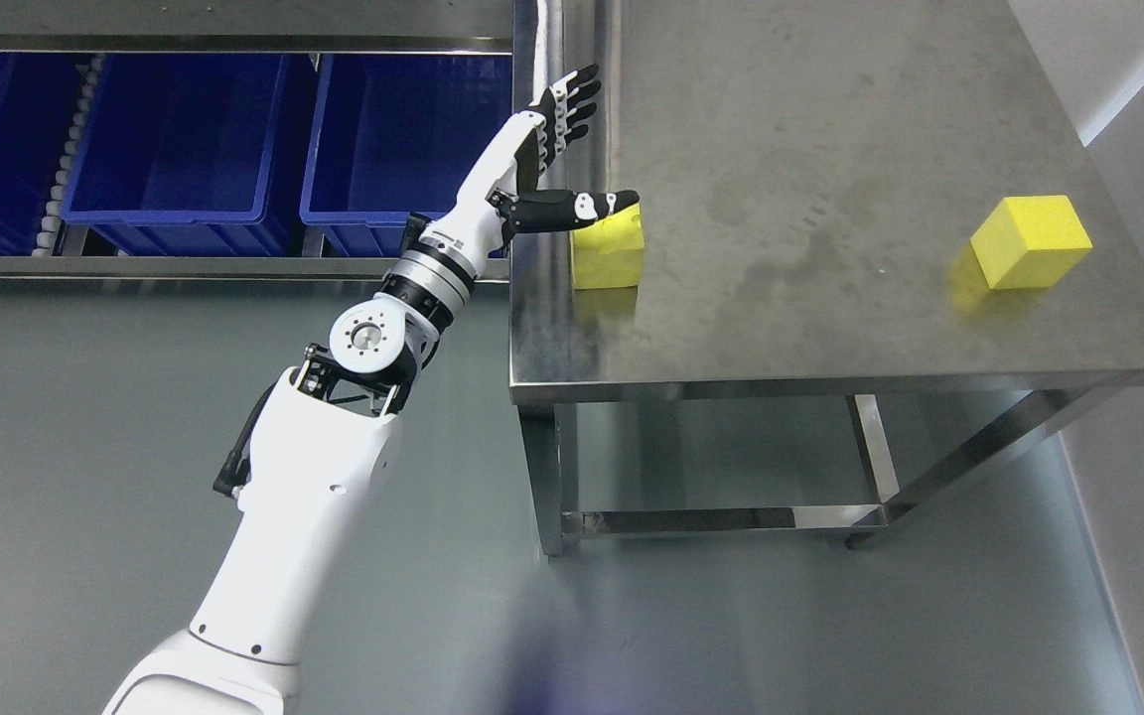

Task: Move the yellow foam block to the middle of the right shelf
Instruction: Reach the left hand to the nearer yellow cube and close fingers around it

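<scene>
Just off your left hand's (547,149) thumb tip sits a yellow foam block (609,254), resting on the steel bench (830,149) near its left edge. Your fingers (572,99) are spread straight and hold nothing; they point up past the block, along the bench's left rim, while the thumb (572,209) juts out sideways and lies over the block's top left corner, touching or nearly touching it. You have no grasp on the block; it stands flat on the bench surface. Well away from your fingers, toward the bench's right edge, a second yellow block (1031,241) rests on the same surface. Behind your fingers, on the far side from the blocks, blue bins (185,129) line a rack shelf (185,266). Your left arm (304,516) reaches in from the lower left.
</scene>
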Tool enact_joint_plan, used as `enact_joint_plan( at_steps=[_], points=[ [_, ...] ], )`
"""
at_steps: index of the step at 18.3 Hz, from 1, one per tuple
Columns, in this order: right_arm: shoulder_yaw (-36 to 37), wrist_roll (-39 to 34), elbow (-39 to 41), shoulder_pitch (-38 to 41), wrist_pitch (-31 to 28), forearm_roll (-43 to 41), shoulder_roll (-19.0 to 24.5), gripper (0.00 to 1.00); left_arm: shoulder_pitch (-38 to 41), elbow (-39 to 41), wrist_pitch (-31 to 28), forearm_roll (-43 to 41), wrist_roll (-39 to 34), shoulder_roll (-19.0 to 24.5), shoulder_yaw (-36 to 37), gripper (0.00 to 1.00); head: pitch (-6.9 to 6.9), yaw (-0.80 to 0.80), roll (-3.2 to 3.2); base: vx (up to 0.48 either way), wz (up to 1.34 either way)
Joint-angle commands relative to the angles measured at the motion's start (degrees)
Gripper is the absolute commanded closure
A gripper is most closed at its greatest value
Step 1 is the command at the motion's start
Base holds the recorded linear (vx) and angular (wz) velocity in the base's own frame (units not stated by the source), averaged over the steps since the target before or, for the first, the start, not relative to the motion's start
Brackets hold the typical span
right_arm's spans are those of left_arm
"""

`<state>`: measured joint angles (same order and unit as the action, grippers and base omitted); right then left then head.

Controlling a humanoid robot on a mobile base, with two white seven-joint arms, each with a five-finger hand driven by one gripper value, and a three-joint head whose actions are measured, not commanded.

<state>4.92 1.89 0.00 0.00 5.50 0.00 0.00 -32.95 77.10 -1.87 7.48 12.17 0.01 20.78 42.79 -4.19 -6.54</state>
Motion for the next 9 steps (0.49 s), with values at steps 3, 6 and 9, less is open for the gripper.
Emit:
enact_joint_plan(
  at_steps=[3,6,9],
  points=[
    [0.0,0.0,1.0,0.1,0.0,0.2,-1.0,0.00,1.1,-0.1,-0.2,-5.2,0.5,1.0,2.3,0.00,0.00,0.00,0.00,0.000,0.00],
    [0.0,0.0,1.0,0.1,0.0,0.2,-1.0,0.00,3.1,-0.1,0.1,-6.4,0.2,1.0,2.8,0.01,0.00,0.00,0.00,0.000,0.00],
    [0.0,0.0,1.0,0.1,0.0,0.2,-1.0,0.00,3.7,-0.1,0.0,-9.8,0.3,1.0,3.2,0.01,0.00,0.00,0.00,0.000,0.00]
  ],
)
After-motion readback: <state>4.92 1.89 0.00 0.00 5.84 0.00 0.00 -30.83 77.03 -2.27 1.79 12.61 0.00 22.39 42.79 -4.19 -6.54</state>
